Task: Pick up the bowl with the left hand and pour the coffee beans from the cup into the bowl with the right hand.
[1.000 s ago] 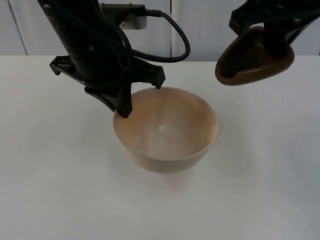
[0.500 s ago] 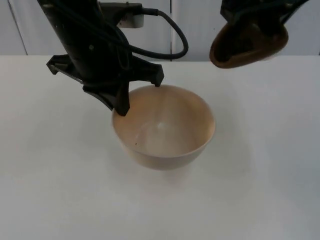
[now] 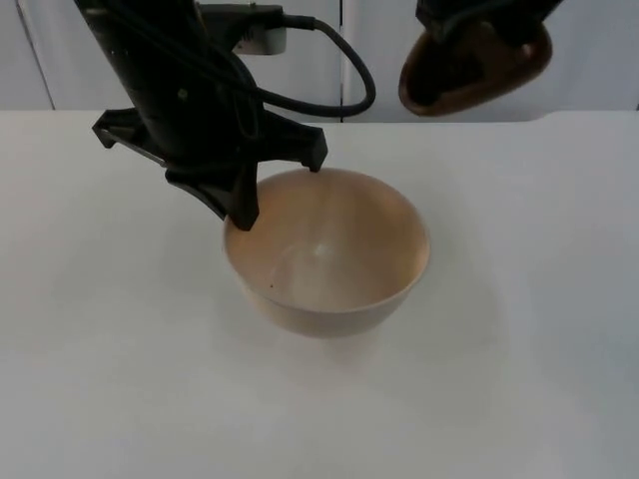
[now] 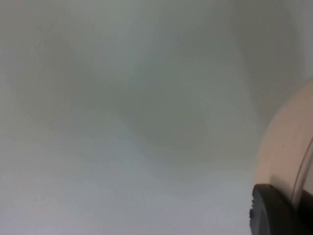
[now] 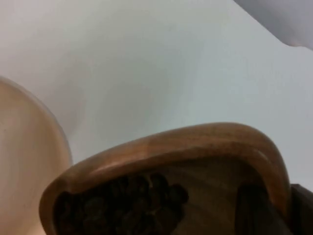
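The bowl (image 3: 327, 251), pale and empty apart from a dark speck on its inner wall, is held just above the white table (image 3: 100, 379), a faint shadow lying beneath it. Its rim on the wall-ward side is pinched by the left gripper (image 3: 283, 190), one finger inside and one outside, so the lifting step is judged done. In the left wrist view a curved piece of the bowl's outer wall (image 4: 286, 156) is seen beside a black fingertip (image 4: 274, 210).

Beyond the bowl and to its right, raised well above it against the grey partition wall (image 3: 379, 40), the brown wooden cup (image 3: 474, 65) is gripped by the right gripper (image 3: 489, 20), closed over the cup's edge. The cup is tilted, its mouth turned towards the bowl. In the right wrist view coffee beans (image 5: 122, 203) are seen heaped at the cup's lower lip, with the bowl's rim (image 5: 58, 134) below and to one side.

The step in hand is judged to be the carrying of the cup to the bowl. Next, the lip would have to be brought over the bowl's opening and the tilt increased. The left arm descends steeply from behind the bowl; the right arm hangs from above.
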### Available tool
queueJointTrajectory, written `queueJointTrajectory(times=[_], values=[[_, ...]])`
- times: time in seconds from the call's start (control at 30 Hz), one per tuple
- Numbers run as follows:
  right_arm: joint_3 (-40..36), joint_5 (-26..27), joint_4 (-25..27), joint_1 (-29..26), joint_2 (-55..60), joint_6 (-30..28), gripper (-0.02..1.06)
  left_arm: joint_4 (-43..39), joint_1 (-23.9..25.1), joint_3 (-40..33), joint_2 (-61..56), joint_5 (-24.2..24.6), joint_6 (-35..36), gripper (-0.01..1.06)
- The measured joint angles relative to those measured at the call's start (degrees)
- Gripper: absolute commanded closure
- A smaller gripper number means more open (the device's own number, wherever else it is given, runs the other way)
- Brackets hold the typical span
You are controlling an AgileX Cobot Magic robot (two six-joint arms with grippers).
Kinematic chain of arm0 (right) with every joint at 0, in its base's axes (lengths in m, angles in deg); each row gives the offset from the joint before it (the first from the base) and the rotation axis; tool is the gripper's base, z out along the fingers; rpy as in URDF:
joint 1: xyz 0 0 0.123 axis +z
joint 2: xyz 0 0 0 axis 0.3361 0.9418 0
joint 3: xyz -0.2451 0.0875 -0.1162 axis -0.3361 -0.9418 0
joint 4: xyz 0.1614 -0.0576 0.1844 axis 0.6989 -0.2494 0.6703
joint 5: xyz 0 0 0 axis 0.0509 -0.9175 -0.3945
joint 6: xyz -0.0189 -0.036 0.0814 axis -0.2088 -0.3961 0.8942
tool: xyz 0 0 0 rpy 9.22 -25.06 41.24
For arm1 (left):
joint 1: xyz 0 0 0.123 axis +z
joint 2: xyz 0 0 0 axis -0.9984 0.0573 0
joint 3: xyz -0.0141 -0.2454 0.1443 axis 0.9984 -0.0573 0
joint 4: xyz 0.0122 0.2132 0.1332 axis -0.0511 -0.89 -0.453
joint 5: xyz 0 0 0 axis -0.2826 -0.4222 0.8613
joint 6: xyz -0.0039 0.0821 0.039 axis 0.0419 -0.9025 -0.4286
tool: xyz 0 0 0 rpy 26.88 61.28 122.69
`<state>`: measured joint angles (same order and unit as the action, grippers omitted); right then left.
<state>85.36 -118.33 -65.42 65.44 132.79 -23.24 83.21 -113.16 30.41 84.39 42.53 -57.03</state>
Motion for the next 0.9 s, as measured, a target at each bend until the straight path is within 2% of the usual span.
queueJointTrajectory(times=[0.23, 0.63, 0.9], values=[[0.1, 0.0, -6.37, 3.93, 0.76, 0.14, 1.04, -0.23, 0.0, 0.0, 0.0, -0.41, 0.0, 1.05], [0.1, 0.09, -15.77, 7.04, 1.11, 0.14, 1.04, -0.23, 0.0, 0.0, 0.0, -0.49, 0.0, 1.05], [0.1, -0.35, -18.99, 8.49, 1.11, -0.55, 1.04, -0.23, 0.0, 0.0, 0.0, -0.38, 0.38, 1.05]])
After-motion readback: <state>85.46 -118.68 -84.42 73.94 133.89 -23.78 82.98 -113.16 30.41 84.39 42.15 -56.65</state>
